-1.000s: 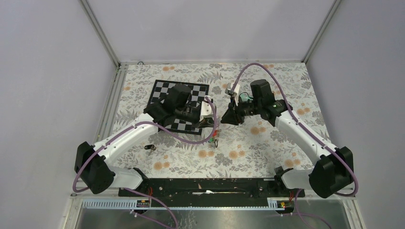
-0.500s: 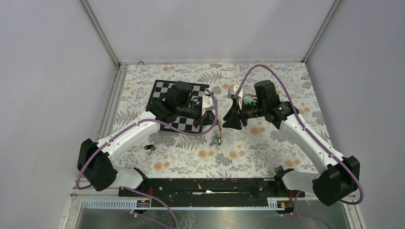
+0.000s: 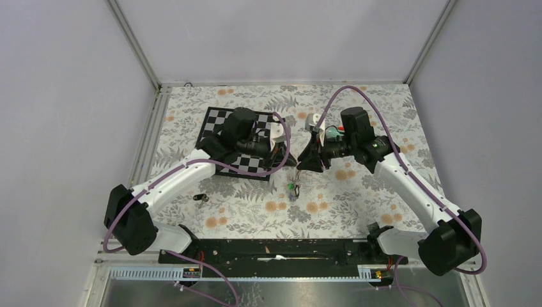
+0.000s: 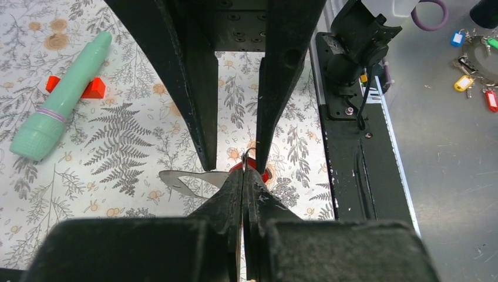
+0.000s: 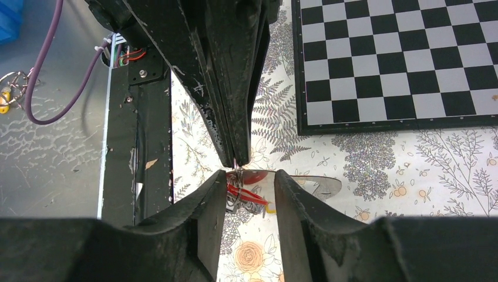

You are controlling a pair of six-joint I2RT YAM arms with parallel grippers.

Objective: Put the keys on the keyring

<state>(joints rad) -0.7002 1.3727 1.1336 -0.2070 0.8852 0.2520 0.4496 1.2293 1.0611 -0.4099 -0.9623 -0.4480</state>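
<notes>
Pinching the keyring (image 4: pixel 250 154) in clamped left hand (image 4: pixel 244 171), wire mostly hidden, right hand (image 5: pixel 251 176) spread apart, keys (image 5: pixel 318 185) half-obscured.

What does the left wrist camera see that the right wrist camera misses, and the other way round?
Only the left wrist camera shows the green tube; both show tagged keys on the grey surface beyond the table's edge. Only the right wrist camera shows the chessboard. Both show the flowered cloth and the red-tagged key with its silver blade, at the tips of the shut left hand, between the open fingers of the right hand.
</notes>
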